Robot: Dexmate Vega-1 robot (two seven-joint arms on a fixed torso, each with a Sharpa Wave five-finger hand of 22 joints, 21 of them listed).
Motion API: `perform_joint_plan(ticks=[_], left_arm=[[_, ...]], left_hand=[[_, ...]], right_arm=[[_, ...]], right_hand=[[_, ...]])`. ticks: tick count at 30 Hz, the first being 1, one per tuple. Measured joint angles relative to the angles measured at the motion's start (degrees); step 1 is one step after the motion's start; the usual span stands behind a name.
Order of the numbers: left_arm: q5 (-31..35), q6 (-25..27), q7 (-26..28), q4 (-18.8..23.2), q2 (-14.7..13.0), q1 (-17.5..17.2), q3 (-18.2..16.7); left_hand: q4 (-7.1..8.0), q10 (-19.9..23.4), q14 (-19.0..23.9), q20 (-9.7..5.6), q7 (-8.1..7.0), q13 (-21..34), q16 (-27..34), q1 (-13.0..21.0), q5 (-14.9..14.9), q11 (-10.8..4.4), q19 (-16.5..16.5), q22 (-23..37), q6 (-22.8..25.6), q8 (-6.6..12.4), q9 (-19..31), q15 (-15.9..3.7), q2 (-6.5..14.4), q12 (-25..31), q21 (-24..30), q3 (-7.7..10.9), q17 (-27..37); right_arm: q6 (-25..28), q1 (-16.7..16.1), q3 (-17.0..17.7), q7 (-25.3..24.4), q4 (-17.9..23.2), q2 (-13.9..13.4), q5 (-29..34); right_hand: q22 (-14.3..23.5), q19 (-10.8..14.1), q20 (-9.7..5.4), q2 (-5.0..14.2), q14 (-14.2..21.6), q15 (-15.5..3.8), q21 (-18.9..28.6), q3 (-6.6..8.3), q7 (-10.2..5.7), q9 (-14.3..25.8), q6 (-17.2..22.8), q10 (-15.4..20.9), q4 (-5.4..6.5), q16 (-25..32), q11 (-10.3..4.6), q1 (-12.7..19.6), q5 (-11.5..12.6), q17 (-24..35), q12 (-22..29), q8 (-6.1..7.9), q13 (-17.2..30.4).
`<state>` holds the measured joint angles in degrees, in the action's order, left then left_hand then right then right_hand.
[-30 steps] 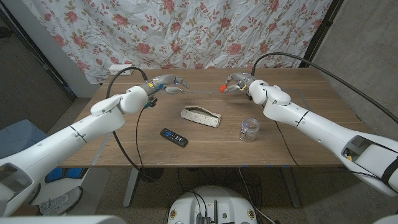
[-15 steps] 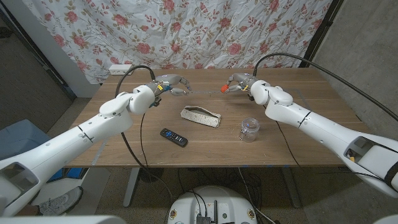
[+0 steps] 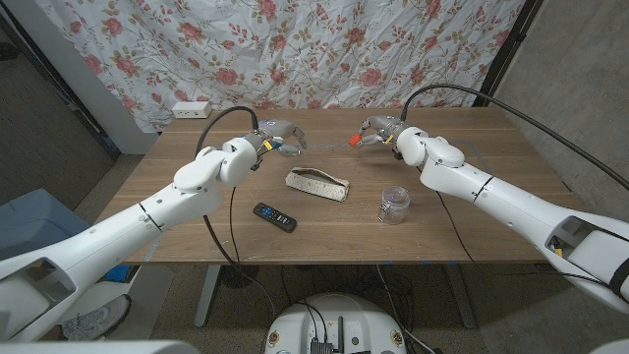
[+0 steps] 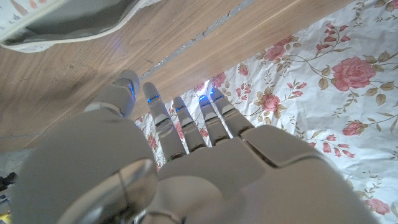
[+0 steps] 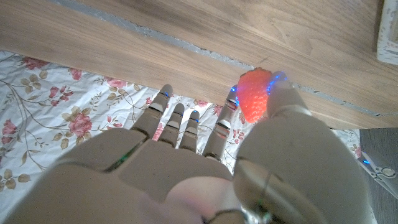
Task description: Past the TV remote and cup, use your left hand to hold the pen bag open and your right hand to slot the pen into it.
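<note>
Wood-grain tabletop [image 3: 197, 221], rectangular, stands before a draped floral cloth backdrop [image 3: 295, 49] printed with red roses. One pale fabric pen bag [image 3: 317, 184], oblong and soft-sided, lies near the table centre; its long axis runs from the far left to the near right, and its mouth direction cannot be determined. One black TV remote [image 3: 275, 216], flat and bar-shaped, lies just in front of the pen bag, on a similar diagonal. One clear ribbed plastic cup [image 3: 394, 205] stands upright to the right of the bag, apart from it.

One left hand [image 3: 279, 135] hovers beyond the bag's left end, fingers spread and holding nothing. One right hand [image 3: 376, 132] hovers beyond the bag's right end, pinching one pen with an orange-red textured end [image 5: 254, 96] between thumb and finger; the remaining fingers are extended, slightly apart. The pen's shaft is hidden, so its pointing direction cannot be determined.
</note>
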<state>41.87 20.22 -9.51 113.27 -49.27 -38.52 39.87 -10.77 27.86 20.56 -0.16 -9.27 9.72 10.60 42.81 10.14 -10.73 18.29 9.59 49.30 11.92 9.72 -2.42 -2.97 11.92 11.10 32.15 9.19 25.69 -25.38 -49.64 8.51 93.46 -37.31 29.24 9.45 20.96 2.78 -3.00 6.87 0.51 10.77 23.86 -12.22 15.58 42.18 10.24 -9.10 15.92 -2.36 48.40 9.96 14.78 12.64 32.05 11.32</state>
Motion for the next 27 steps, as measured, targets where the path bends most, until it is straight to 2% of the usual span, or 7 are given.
perform_joint_plan(ticks=[8, 19, 27], left_arm=[[5.67, 2.78, -0.12, 0.02, 1.95, -0.53, 1.30], [11.92, 5.84, -1.13, 0.04, 3.86, -1.24, 2.67], [13.82, 6.79, -1.77, -0.60, 5.53, -1.74, 3.44]], left_hand=[[0.07, 2.45, 2.32, -0.56, 0.34, 0.00, 0.00, 2.19, 0.00, -0.44, 1.00, 0.00, 3.67, 0.00, 0.30, -0.18, -2.16, 0.00, 0.00, -1.16, 0.00], [0.00, 2.84, 3.31, -0.56, -0.25, 0.00, 0.00, 3.53, 0.00, -0.83, 1.60, 0.16, 4.88, 0.00, 0.30, 0.07, -2.62, -0.27, 0.00, -1.71, 0.00], [0.33, 3.46, 3.92, -0.56, -0.02, 0.00, 0.00, 4.28, 0.00, -0.83, 1.60, 0.16, 6.08, 0.00, 0.56, 0.06, -2.89, -0.50, 0.00, -2.04, 0.00]], right_arm=[[0.41, -0.16, 0.02, 0.15, 0.36, -0.19, -0.01], [1.04, -0.33, -0.09, 0.23, 0.67, -0.16, 0.07], [1.89, -0.64, -0.12, 0.22, 1.13, -0.15, 0.28]], right_hand=[[0.00, 0.00, 0.00, 0.25, 0.00, 0.00, 0.00, 0.00, 0.00, -0.21, 0.00, 0.21, 0.00, 0.00, 0.21, -0.25, -0.04, 0.00, 0.00, -0.01, 0.00], [0.00, -0.41, 0.41, 0.22, 0.00, 0.00, 0.00, -0.16, 0.00, -0.30, 0.00, 0.23, 0.16, 0.00, 0.19, -0.22, -0.05, 0.28, 0.00, -0.14, 0.00], [0.00, -0.41, 0.40, 0.23, 0.00, 0.00, 0.00, -0.16, 0.00, -0.29, 0.00, 0.41, 0.16, 0.00, 0.00, -0.21, -0.05, 0.28, 0.00, -0.23, 0.00]])
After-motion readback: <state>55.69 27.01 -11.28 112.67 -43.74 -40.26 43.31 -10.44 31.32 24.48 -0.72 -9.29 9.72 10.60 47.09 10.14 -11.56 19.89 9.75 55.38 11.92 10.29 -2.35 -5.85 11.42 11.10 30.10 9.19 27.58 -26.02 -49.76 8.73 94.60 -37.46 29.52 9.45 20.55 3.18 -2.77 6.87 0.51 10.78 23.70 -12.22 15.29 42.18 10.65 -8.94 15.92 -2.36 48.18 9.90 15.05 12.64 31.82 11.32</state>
